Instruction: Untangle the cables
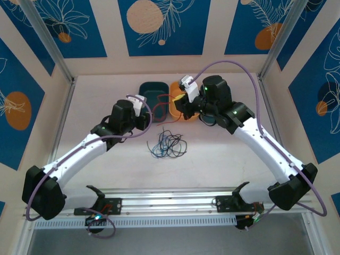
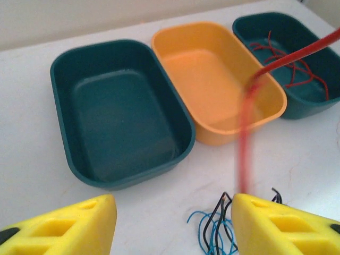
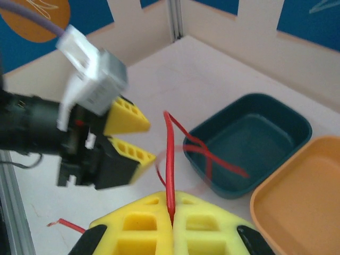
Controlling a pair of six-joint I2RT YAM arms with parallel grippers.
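Two right fingers [image 3: 139, 229] pinch one red cable [image 3: 170, 159].

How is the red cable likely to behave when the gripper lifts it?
Probably floppy: the red cable bends and loops beyond the shut right gripper. Likely light, being so thin. It could swing; it looks blurred in the left wrist view.

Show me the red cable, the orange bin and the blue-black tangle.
red cable [image 3: 170, 159], right wrist view, upright straight stretch.
orange bin [image 2: 212, 74], left wrist view, bare floor.
blue-black tangle [image 1: 167, 144], top view, middle.
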